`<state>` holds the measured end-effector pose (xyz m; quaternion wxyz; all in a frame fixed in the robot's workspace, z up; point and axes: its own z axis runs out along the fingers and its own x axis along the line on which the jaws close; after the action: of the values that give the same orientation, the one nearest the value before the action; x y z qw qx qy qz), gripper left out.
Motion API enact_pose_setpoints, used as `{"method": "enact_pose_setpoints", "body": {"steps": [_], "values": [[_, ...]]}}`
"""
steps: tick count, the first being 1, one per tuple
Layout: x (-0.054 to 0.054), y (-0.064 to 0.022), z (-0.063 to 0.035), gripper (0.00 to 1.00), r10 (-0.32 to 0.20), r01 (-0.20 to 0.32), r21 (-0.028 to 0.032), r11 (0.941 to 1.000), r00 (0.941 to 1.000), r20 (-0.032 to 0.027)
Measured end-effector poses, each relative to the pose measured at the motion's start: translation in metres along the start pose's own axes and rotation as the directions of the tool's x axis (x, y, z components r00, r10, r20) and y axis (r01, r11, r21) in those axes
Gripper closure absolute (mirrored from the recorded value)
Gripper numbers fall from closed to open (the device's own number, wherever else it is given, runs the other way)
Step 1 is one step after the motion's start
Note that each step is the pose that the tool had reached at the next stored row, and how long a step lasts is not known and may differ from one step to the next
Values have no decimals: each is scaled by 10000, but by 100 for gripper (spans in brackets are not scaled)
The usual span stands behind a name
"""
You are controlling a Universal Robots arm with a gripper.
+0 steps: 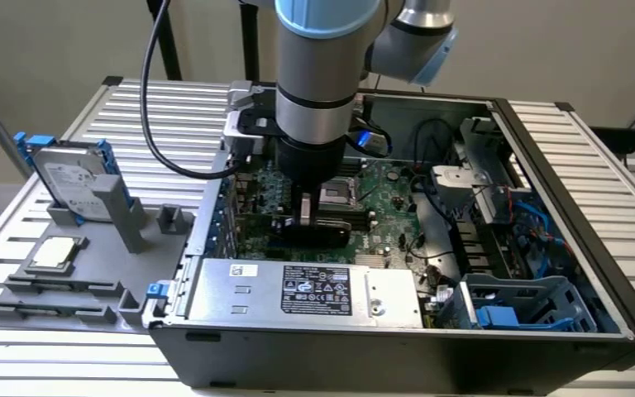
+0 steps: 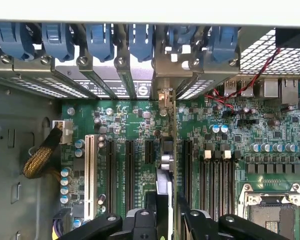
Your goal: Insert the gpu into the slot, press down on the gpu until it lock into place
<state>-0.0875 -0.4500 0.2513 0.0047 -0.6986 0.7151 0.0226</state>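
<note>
Green-edged gpu (image 2: 168,165) stands on edge, its length running toward the case's bracket wall.

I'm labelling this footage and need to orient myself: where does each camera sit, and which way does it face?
Exterior view: off the arm, above the open black computer case, looking down at the green motherboard; the grey robot arm reaches in, its tool at the flat green-and-black gpu.
Wrist view: on the wrist, looking along the tool onto the motherboard towards the blue rear clips.
Shared: motherboard, gpu, tool.
</note>
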Motion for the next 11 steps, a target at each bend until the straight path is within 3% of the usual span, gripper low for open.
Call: {"method": "enact_pose_setpoints", "body": {"steps": [7,8,9,11], "values": [[0,10,-2,73,8,-8,-8,10000,10000,2],[-1,9,-32,73,8,-8,-4,10000,10000,3],[-3,9,-78,67,5,-5,-7,10000,10000,1],[-6,11,-169,67,4,-4,-12,10000,10000,1]]}}
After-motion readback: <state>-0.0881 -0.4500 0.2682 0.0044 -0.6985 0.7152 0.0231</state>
